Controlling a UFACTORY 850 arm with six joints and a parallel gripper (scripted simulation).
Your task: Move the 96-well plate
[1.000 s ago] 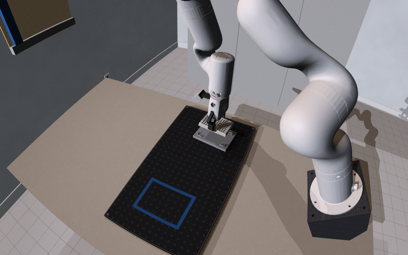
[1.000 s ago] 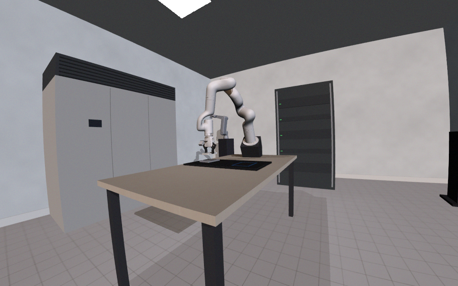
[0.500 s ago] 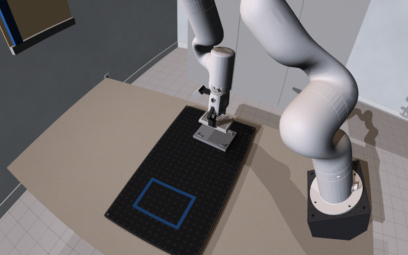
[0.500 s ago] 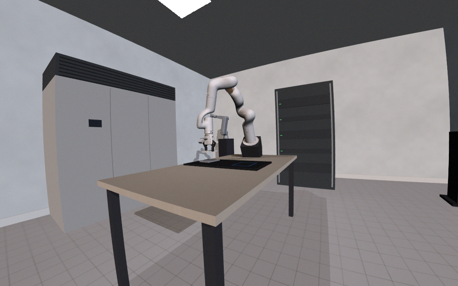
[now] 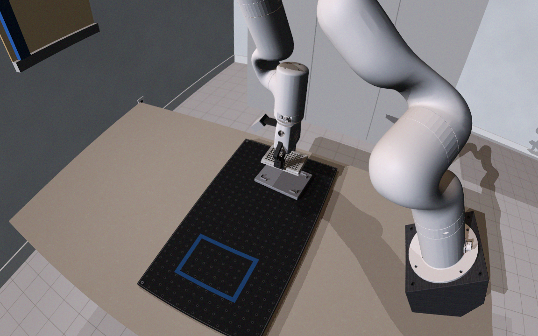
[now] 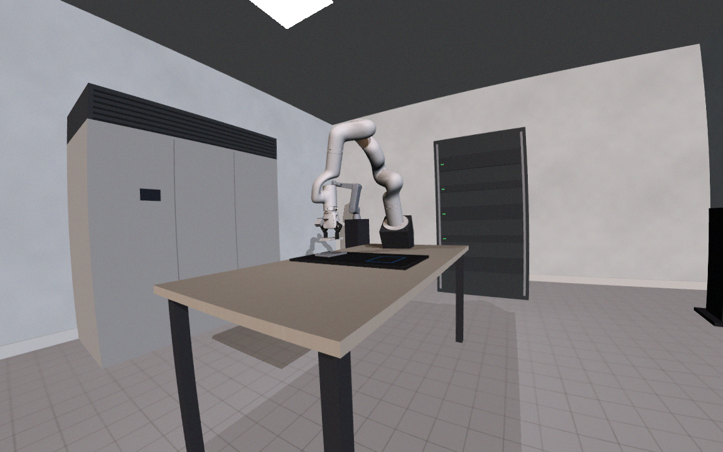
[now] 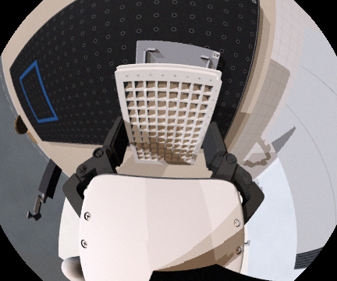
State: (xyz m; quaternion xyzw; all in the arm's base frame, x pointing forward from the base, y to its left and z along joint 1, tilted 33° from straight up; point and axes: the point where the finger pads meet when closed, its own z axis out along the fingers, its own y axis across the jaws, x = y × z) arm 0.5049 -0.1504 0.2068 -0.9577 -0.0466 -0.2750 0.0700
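My gripper [image 5: 281, 159] is shut on the white 96-well plate [image 5: 285, 161], gripping its two long sides, and holds it level a little above the grey plate nest N1 [image 5: 283, 180]. In the wrist view the plate [image 7: 168, 115] fills the space between my black fingers, with the bare nest [image 7: 178, 55] showing beyond it. The blue taped outline B1 [image 5: 216, 267] lies on the black deck [image 5: 241, 225] near its front end, with nothing inside it. It also shows at the left of the wrist view [image 7: 37, 90]. In the exterior view the gripper [image 6: 327, 233] hangs above the deck's far left end.
The arm's black base block [image 5: 446, 267] stands on the table to the right of the deck. A second black block [image 6: 356, 231] stands behind the deck. A tall grey cabinet [image 6: 173, 225] is beyond the table's left side.
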